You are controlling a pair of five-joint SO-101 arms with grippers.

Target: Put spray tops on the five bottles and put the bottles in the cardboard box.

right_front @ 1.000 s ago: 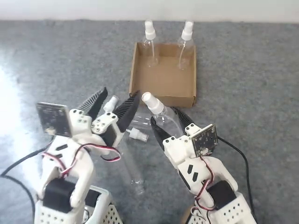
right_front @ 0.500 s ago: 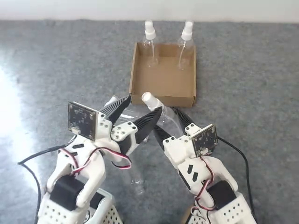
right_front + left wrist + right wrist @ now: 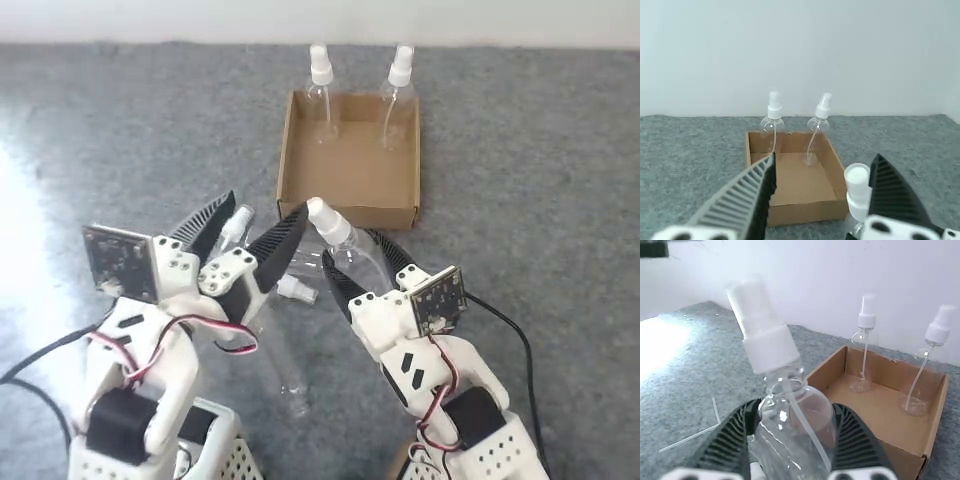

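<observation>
Cardboard, brown and shallow, is what catches my eye first: the cardboard box (image 3: 350,205) sits toward the far side of the grey table (image 3: 520,150), with two capped bottles (image 3: 320,95) standing upright against its far wall.

Nearer to me, the right gripper (image 3: 348,246) is clamped around the body of a third clear bottle (image 3: 355,266). It holds the bottle tilted, just short of the box's near wall, with a white spray top (image 3: 325,220) on its neck.

The left gripper (image 3: 265,203) has just changed most. Half a second ago its fingers reached across and bracketed that spray top. Now it has swung back to its own side, about where it was a second ago, with its jaws spread wide and nothing between them. The held bottle has barely shifted through all this.

I take it the top has been worked on and let go. It looks seated, though I cannot tell from here how firmly.

If it is on properly, this bottle is ready to go over the wall and into the box. A loose spray top (image 3: 297,290) and a bare bottle (image 3: 285,365) lie on the table between the arms, so more assembly remains.
</observation>
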